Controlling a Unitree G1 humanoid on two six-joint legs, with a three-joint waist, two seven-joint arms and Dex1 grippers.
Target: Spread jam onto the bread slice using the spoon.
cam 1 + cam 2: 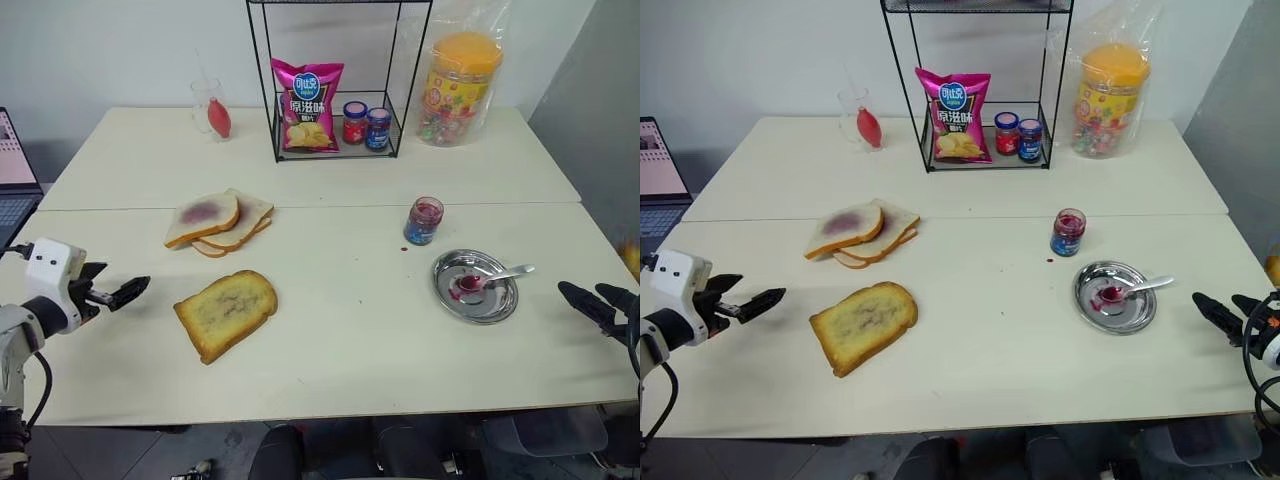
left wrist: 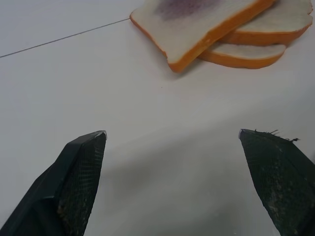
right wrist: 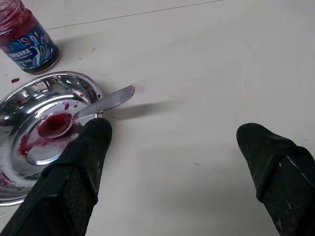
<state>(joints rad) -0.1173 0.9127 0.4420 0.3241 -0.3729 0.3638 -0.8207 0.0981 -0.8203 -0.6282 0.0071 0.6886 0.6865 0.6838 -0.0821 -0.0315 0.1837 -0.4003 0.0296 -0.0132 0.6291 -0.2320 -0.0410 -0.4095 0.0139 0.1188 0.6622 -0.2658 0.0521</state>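
My right pincer (image 1: 600, 300) hangs open and empty just right of the steel dish (image 1: 500, 300), nearer than my left to the spoon (image 1: 490, 279), whose handle points out over the rim toward it.

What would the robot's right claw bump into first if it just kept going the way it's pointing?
Probably the spoon: the open right gripper points toward its handle, which sticks out over the rim of the steel dish. Depth is hard to judge, so it might pass just beside it along bare table.
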